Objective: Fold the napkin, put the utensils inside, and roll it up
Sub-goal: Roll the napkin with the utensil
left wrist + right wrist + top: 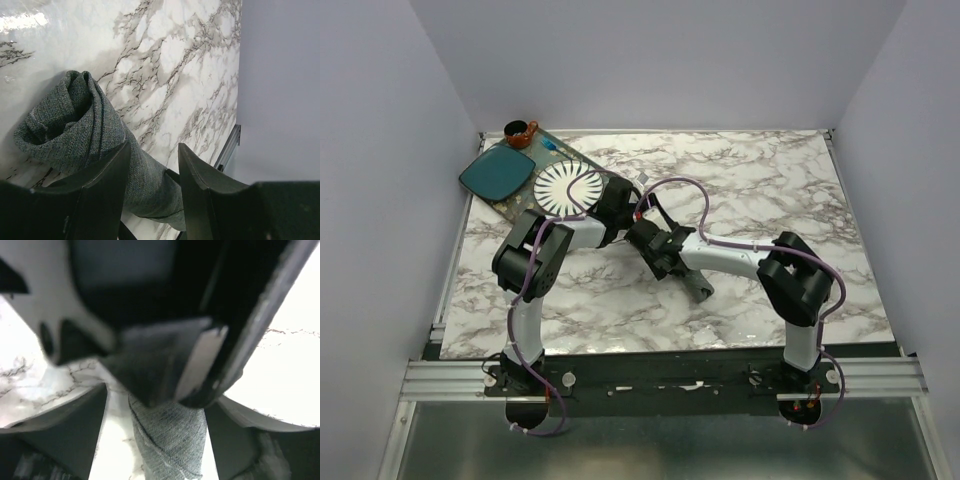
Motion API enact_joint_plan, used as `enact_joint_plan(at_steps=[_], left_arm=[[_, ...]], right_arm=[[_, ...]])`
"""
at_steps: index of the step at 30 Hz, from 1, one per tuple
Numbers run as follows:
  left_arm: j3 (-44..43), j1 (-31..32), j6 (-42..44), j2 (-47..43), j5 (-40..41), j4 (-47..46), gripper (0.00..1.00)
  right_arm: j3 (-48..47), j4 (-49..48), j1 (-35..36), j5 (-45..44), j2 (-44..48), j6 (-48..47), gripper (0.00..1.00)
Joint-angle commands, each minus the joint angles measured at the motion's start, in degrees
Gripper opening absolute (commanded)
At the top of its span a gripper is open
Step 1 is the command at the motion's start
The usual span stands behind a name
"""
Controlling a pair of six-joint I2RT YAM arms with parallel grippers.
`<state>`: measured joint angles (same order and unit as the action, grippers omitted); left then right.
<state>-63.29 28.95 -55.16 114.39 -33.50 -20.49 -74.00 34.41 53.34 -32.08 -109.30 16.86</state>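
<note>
The rolled-up napkin (75, 125) is seen lying on the marble table (190, 60), straddled by the right gripper's (160, 410) parted jaws and by the left gripper (154, 147) (pinched or not can't be told); it's soft, light and springy, so it's probably best squeezed mid-roll.

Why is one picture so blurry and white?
Right wrist view: a dark arm part sits too close to the lens and smears, and the table is washed out white, though the napkin looks fairly clear. Left wrist view: sharp, with glare on the table at top left. Top view: even light, soft shadows.
</note>
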Motion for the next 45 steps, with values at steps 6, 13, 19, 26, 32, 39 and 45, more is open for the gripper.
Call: enact_joint_plan(at_steps=[6, 13, 19, 26, 32, 39, 45], left_arm=[[1.1, -0.4, 1.7, 1.3, 1.2, 3.2, 0.53], [-0.5, -0.9, 1.9, 0.2, 0.5, 4.6, 0.54], [-4.5, -1.5, 3.4, -1.7, -0.5, 8.2, 0.59], [-7.1, -2.6, 2.9, -3.9, -1.7, 9.4, 0.59], [-7.1, -2.6, 2.2, -4.6, -1.4, 9.2, 0.59], [-6.7, -2.4, -1.3, -2.5, -3.9, 4.1, 0.58], [-5.7, -1.2, -2.5, -0.1, -4.8, 1.3, 0.57]], right_arm=[[1.6, 0.9, -0.3, -5.5, -4.5, 2.1, 0.69], [5.3, -1.8, -1.6, -2.2, -3.2, 3.7, 0.41], [10.2, -6.7, -4.3, 6.2, 2.3, 3.1, 0.34], [13.7, -9.9, -9.4, 16.6, 7.0, 1.4, 0.34], [16.4, -12.5, -14.9, 24.4, 9.6, 0.2, 0.34], [17.3, -14.2, -18.6, 31.8, 9.3, 0.2, 0.35], [17.5, -14.3, -18.7, 33.4, 9.4, 0.4, 0.37]])
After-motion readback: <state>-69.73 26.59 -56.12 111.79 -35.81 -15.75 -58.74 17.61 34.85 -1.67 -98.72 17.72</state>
